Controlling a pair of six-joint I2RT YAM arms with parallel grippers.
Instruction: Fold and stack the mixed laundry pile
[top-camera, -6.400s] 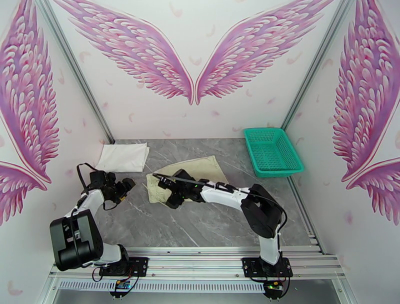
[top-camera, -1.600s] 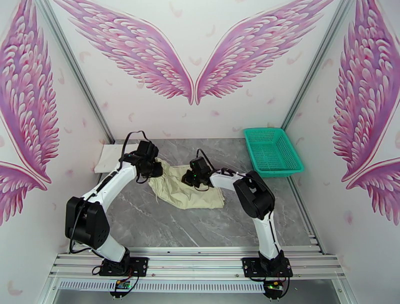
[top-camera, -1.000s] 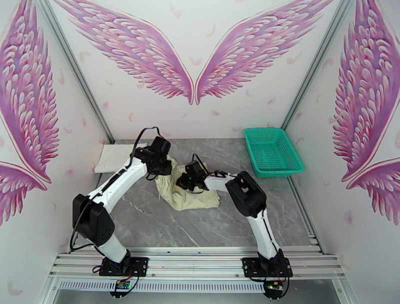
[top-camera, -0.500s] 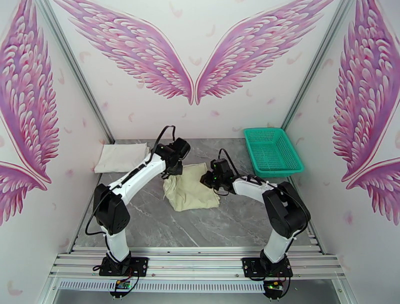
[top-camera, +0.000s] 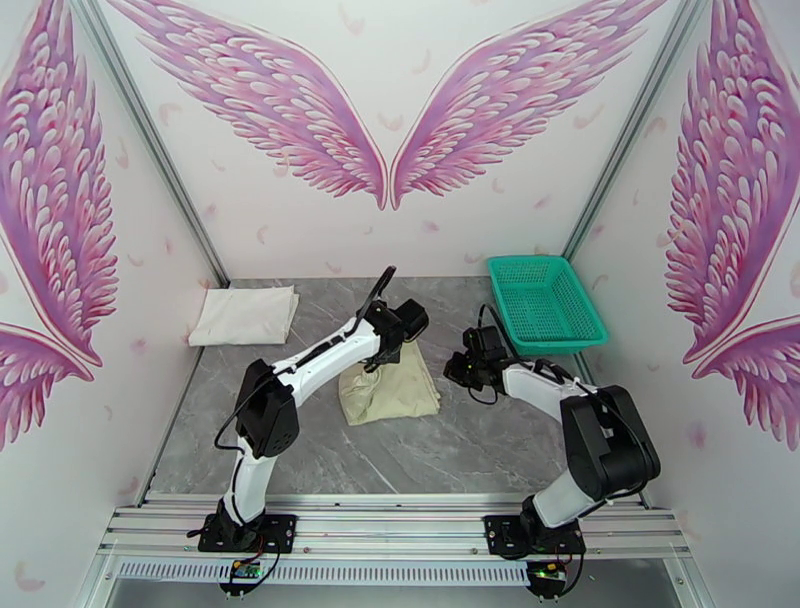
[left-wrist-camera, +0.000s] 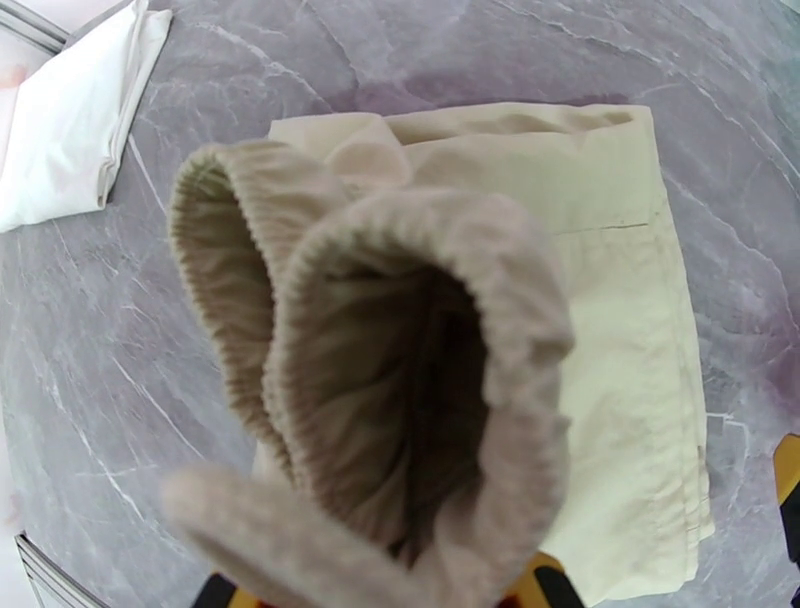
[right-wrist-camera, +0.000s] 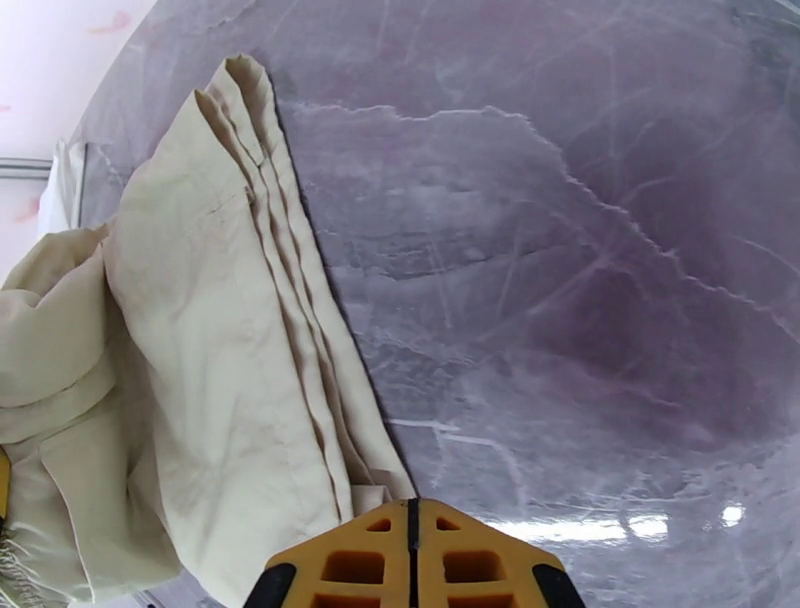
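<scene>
- The cream-beige garment lies mid-table as a soft, creased rectangle folded in layers. Its ribbed, gathered elastic band is bunched up and raised above the rest.
- The left gripper is clenched on that elastic band.
- The right gripper has its yellow fingers pressed together on nothing, just beside the garment's layered right edge.
- The white shirt sits folded flat at the back left corner, well apart.
- A teal plastic mesh basket stands at the back right of the grey marbled table.
</scene>
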